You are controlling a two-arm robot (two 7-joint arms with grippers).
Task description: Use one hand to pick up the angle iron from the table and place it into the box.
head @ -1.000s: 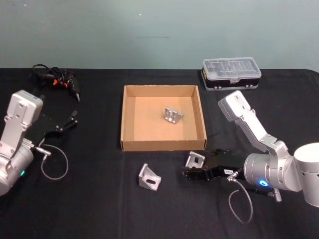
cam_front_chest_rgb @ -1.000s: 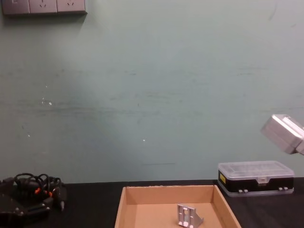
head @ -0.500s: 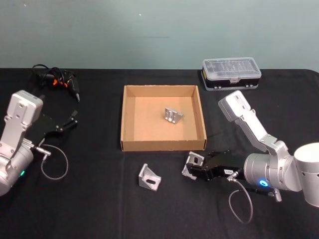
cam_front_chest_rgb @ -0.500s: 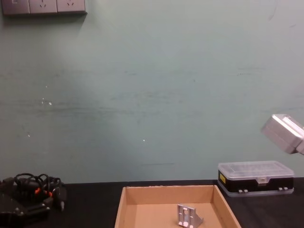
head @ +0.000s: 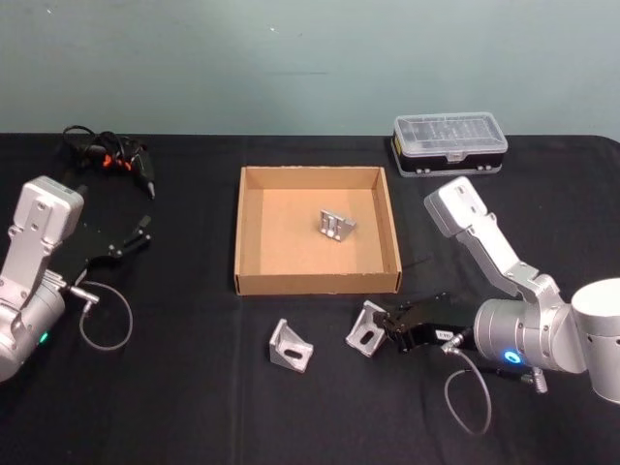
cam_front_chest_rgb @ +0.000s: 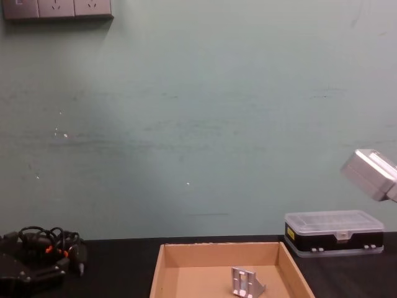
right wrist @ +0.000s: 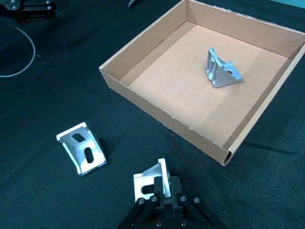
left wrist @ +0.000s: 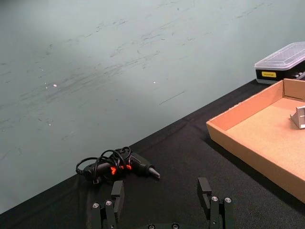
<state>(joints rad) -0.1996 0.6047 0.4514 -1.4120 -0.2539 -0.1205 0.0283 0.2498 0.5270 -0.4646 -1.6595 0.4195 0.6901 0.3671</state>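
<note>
Just in front of the box's near right corner, my right gripper [head: 386,334] is shut on a silver angle iron [head: 365,329], held low at the black table [head: 194,387]. The right wrist view shows that iron [right wrist: 148,180] pinched between the fingers [right wrist: 161,185]. A second angle iron [head: 290,346] lies loose on the table to its left, also seen as the angle iron [right wrist: 83,148]. Another angle iron [head: 333,225] rests inside the tan cardboard box [head: 281,232]. My left gripper [head: 136,235] stays parked at the far left, open and holding nothing [left wrist: 161,193].
A black organiser case with a clear lid [head: 449,142] stands behind the box on the right. A black tool with a coiled cable [head: 108,158] lies at the back left. My right arm's elbow [head: 460,208] rises to the right of the box.
My right gripper went from beside the angle iron near the box to shut on it. The iron has shifted slightly left and toward the front edge. The left arm is unchanged.
</note>
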